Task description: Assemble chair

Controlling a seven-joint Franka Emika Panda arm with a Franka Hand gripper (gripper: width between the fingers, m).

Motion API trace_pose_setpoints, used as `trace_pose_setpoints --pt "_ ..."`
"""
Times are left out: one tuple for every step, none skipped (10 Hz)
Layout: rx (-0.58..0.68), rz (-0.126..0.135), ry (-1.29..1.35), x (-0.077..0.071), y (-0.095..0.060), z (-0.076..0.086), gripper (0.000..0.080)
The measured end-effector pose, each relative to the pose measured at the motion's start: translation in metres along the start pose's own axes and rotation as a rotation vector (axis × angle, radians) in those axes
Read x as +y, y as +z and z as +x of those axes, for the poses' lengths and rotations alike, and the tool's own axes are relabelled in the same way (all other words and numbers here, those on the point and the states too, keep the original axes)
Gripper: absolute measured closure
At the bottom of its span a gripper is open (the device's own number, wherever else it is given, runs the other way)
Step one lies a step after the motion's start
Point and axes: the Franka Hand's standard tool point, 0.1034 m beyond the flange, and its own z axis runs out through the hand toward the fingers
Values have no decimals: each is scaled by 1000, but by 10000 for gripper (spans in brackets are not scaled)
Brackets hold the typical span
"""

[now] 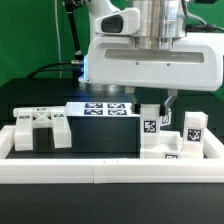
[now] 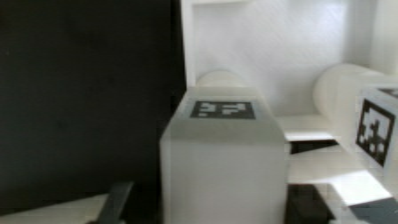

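Fronting the exterior view, the long white border rail edges the black surface.

Item 1, low white chair parts: lying just behind the rail, toward the exterior view's right.

Item 2, upright leg: standing on those. In the wrist view this leg fills the gap of the gripper, whose jaws appear drawn in against its two sides. A second tagged upright leg stands near it, apart.

Item 3, slotted seat block: at the exterior view's left, well apart from the legs.

Item 4, marker board: flat, farther back, centre.

Item 5, robot arm: hanging over the legs.

Handling, judged: stiff moulded plastic, probably light, not fragile. The smooth faces may slip, so a hold across two flat opposite sides suits best.

Markings: black-and-white square tags only. No brand or readable writing is visible.
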Motion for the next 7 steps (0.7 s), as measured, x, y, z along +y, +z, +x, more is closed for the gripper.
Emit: trace_pose_setpoints --pt "0 0 85 0 0 0 508" --pt "0 0 155 0 0 0 508" --pt "-3 2 261 -1 0 -1 508" --pt "-5 1 363 -1 1 -1 508" --pt "-4 2 448 -1 2 -1 508" --pt "-2 3 558 -2 2 -1 508" --pt "-2 4 612 -2 2 -2 508"
